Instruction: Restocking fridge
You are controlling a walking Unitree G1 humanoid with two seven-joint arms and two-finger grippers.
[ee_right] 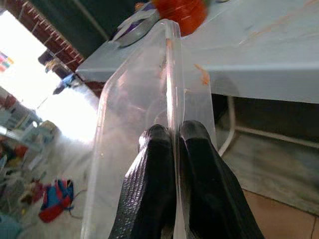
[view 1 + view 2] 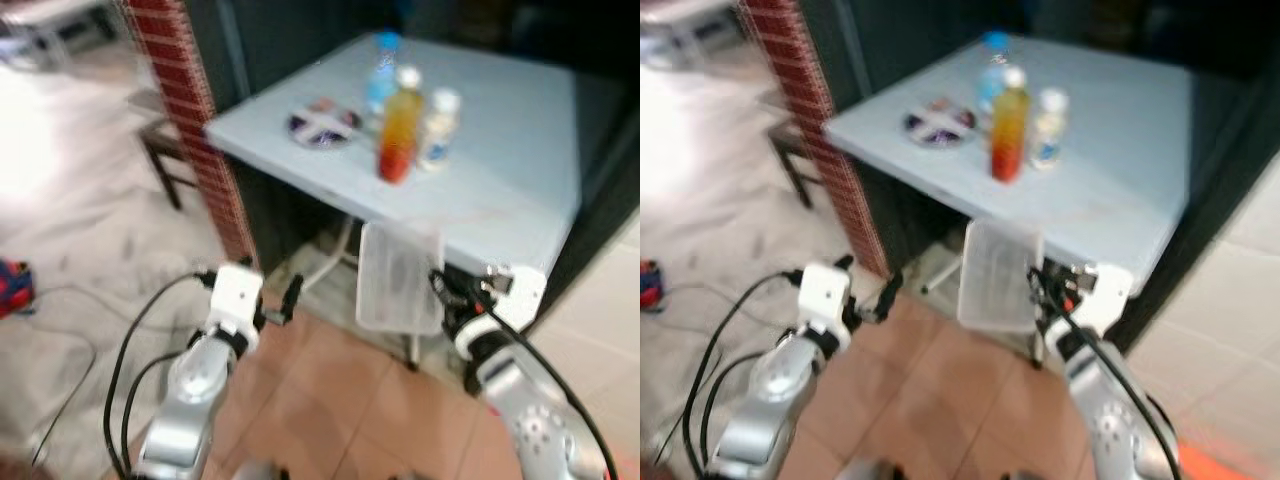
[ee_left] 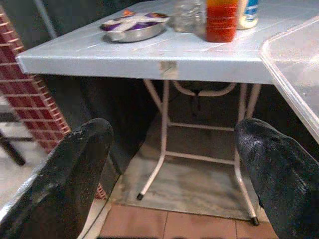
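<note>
Slippage is the risk: the clear plastic tray (image 2: 399, 278), carried before the table (image 2: 520, 170) edge, is pinched only by its thin rim in the right gripper (image 1: 175, 137), while the left gripper (image 3: 174, 154) is held wide open, empty.

You see a pale blue tabletop (image 2: 520, 150) carrying an orange-and-red bottle (image 2: 399, 125), a blue-capped clear bottle (image 2: 382, 75) and a white bottle (image 2: 438, 128). The clear plastic tray (image 2: 398, 278) looks whitish. The pillar (image 2: 195, 120) is red brick, the floor tiles (image 2: 330, 400) terracotta, your tool fingers (image 3: 75, 179) black.
</note>
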